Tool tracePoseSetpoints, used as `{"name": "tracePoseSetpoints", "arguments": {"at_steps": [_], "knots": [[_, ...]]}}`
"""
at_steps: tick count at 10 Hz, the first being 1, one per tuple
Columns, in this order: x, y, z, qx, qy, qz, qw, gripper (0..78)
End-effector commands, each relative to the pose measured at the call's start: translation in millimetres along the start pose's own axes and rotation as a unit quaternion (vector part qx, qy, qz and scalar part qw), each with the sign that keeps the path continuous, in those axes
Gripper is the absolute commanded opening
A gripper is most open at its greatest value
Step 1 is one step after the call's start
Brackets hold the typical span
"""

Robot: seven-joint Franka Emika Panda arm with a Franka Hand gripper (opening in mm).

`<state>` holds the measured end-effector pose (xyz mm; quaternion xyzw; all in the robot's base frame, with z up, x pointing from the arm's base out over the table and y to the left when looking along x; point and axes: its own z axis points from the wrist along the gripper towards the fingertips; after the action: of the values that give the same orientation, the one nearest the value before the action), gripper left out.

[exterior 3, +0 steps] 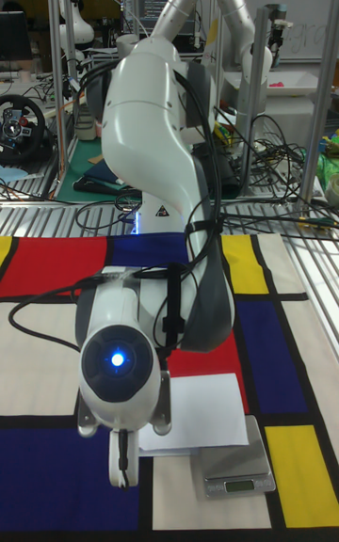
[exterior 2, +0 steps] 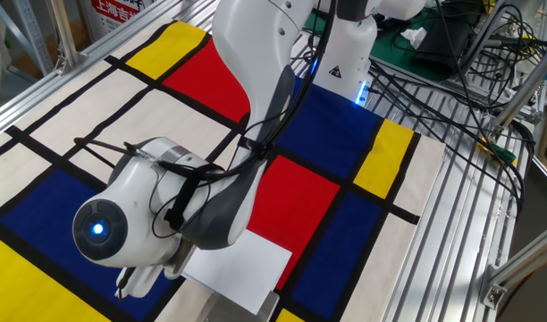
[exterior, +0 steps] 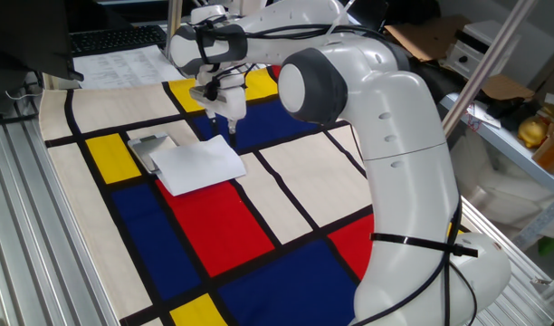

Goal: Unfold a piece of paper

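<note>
The colour-block table mat [exterior: 286,186] is carrying everything, and the piece of paper [exterior: 197,165] is lying folded near its middle, overlapping the small grey digital scale [exterior: 151,147] that is peeking out at the sheet's ten o'clock. The gripper [exterior: 230,125] is hanging just off the paper's one o'clock corner with its fingers spread wide open and nothing between them (the other fixed view and the tall view are hiding them). Being thin, light and floppy, the sheet is likely to slide or crumple, so taking the loose upper layer at a free edge away from the crease seems wisest.

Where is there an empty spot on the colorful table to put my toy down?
The red panel and blue panels nearer the robot's base lie bare. It is crowded where the gripper hangs by the piece of paper on the grey scale.
</note>
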<state>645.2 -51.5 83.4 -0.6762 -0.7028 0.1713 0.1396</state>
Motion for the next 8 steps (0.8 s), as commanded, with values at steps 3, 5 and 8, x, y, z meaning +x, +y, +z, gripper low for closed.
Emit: {"name": "tracePoseSetpoints", "arguments": {"at_steps": [3,5,8], "knots": [[-2.7,-7.1,-7.4,0.012,0.002,-0.021,0.9997,77.4],[-2.7,-7.3,-7.4,0.024,0.003,-0.017,0.9996,77.4],[-2.1,-17.9,-11.1,0.053,0.002,-0.01,0.9985,77.4]]}}
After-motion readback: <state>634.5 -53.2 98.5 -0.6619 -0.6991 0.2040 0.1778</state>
